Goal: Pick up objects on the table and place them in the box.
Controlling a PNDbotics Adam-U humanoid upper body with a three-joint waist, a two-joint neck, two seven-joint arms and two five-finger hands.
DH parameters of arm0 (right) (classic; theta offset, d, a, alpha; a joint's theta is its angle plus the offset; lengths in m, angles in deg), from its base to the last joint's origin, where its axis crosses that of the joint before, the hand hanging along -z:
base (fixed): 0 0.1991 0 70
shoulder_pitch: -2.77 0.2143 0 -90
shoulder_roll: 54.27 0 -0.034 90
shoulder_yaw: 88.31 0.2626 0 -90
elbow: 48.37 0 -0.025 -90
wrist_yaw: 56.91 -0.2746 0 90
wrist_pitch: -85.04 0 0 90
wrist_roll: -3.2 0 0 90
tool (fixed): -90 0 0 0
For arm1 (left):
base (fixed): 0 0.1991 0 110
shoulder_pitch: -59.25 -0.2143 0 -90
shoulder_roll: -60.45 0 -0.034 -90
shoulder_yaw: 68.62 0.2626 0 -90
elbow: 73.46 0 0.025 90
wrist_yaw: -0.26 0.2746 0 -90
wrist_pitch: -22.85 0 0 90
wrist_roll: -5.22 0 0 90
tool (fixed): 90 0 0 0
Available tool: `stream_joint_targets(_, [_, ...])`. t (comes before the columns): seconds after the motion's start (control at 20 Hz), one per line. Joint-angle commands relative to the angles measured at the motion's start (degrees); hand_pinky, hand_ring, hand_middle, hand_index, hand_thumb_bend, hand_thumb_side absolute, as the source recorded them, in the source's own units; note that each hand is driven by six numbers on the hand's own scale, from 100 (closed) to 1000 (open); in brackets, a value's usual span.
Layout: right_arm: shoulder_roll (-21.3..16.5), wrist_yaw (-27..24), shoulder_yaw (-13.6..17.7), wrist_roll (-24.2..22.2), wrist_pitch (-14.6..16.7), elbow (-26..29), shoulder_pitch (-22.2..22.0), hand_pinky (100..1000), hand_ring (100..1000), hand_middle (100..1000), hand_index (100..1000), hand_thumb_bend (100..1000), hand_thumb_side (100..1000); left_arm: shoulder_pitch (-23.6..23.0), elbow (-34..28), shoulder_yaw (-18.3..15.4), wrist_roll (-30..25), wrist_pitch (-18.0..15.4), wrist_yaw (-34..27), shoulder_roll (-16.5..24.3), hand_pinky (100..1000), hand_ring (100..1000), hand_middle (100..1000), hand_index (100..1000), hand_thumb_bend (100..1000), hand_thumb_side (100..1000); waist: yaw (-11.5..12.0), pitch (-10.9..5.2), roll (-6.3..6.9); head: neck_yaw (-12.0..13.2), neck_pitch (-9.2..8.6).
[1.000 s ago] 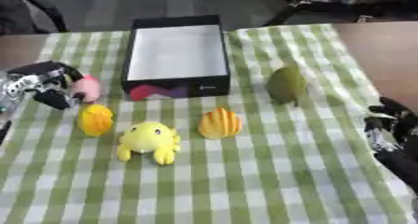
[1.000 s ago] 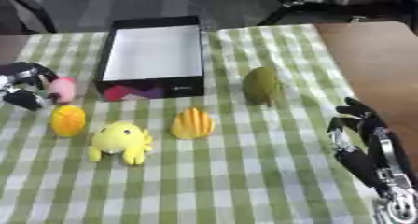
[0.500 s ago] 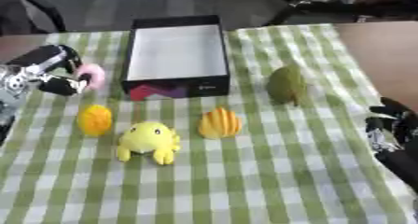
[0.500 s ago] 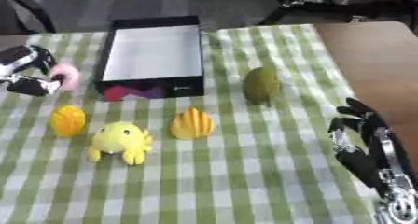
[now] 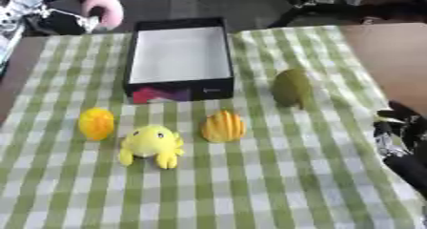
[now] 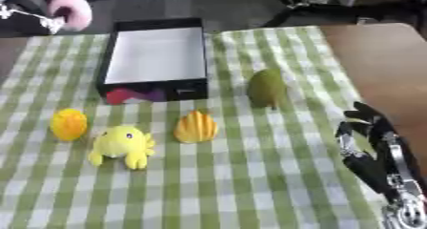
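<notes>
My left hand (image 5: 52,18) is raised at the far upper left, shut on a pink ball-shaped toy (image 5: 103,8) held above and left of the box. The black box (image 5: 179,56) with a white inside lies open at the table's far middle. On the cloth lie a green pear-like fruit (image 5: 292,87), a yellow shell-shaped toy (image 5: 223,126), a yellow plush creature (image 5: 151,144) and a small orange fruit (image 5: 96,123). My right hand (image 6: 375,151) rests open at the lower right edge, holding nothing.
A green and white checked cloth (image 5: 250,185) covers the table. Bare brown tabletop (image 5: 383,51) shows at the right. Dark chair legs and clutter stand beyond the far edge.
My left hand has lifted the pink ball off the cloth and carried it up and away toward the far left corner. The camera has not moved. The right hand stays put.
</notes>
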Motion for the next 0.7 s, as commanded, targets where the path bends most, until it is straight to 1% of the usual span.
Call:
stream_joint_targets(0.05, [-0.61,-0.36,-0.16,-0.34,0.13,0.39,0.51,881,729,757,900,100,403,1.97,3.54,0.47,-0.73,-0.80,4.67,-2.70,767,630,687,635,100,284,-0.56,-1.47,-0.37,0.69,-0.03])
stream_joint_targets(0.1, [-0.56,-0.40,-0.17,-0.36,0.14,0.39,0.52,881,729,757,900,100,403,1.96,5.01,0.29,-0.59,-0.94,6.02,-3.76,767,631,688,642,100,284,-0.85,-1.44,-0.39,0.75,-0.03])
stream_joint_targets(0.15, [-0.54,-0.44,-0.15,-0.34,0.13,0.38,0.48,881,729,757,900,100,403,1.76,6.55,0.07,-0.55,-1.02,7.11,-4.73,767,642,701,710,115,311,-1.11,-1.38,-0.41,0.72,-0.03])
stream_joint_targets(0.2, [-0.55,-0.46,-0.13,-0.33,0.13,0.37,0.44,881,729,757,900,100,402,1.60,7.81,-0.04,-0.52,-1.14,8.28,-5.38,767,645,703,722,131,320,-1.27,-1.34,-0.42,0.70,-0.03])
stream_joint_targets(0.25, [-0.55,-0.47,-0.08,-0.31,0.12,0.35,0.41,881,729,757,900,100,403,1.35,8.68,-0.14,-0.44,-1.31,9.29,-5.75,768,658,721,784,268,403,-1.37,-1.30,-0.42,0.68,-0.03])
stream_joint_targets(0.3, [-0.55,-0.48,-0.03,-0.27,0.13,0.35,0.38,881,729,757,900,100,403,1.09,9.11,-0.26,-0.28,-1.49,9.98,-5.89,768,660,723,796,300,425,-1.40,-1.27,-0.41,0.65,-0.03])
stream_joint_targets(0.35, [-0.56,-0.49,0.03,-0.23,0.13,0.34,0.36,881,729,757,900,100,403,0.83,9.06,-0.36,-0.03,-1.65,10.26,-5.77,771,669,737,862,476,542,-1.36,-1.24,-0.39,0.59,-0.03])
stream_joint_targets(0.4, [-0.59,-0.48,0.09,-0.18,0.13,0.33,0.35,881,729,757,900,100,403,0.46,8.35,-0.38,0.25,-1.76,10.05,-5.29,771,670,739,869,516,569,-1.27,-1.21,-0.35,0.53,-0.03])
stream_joint_targets(0.45, [-0.61,-0.48,0.14,-0.14,0.12,0.32,0.34,881,729,757,900,100,404,0.08,7.30,-0.37,0.44,-1.80,9.48,-4.62,774,673,745,886,573,619,-1.15,-1.19,-0.30,0.49,-0.03])
stream_joint_targets(0.6, [-0.65,-0.45,0.18,-0.11,0.15,0.31,0.35,881,729,757,900,100,405,-1.40,2.44,-0.41,0.50,-1.53,5.99,-1.59,775,671,744,901,573,633,-0.75,-1.17,-0.14,0.25,-0.03])
stream_joint_targets(0.65, [-0.67,-0.44,0.19,-0.13,0.17,0.31,0.34,881,729,757,900,100,405,-2.09,0.29,-0.46,0.41,-1.39,4.24,-0.25,776,665,740,896,531,610,-0.63,-1.17,-0.08,0.19,-0.03])
stream_joint_targets(0.7, [-0.70,-0.42,0.22,-0.13,0.18,0.31,0.32,881,729,757,900,100,405,-3.00,-2.23,-0.49,0.22,-1.34,2.05,1.33,776,664,739,892,513,601,-0.53,-1.17,-0.03,0.15,-0.03])
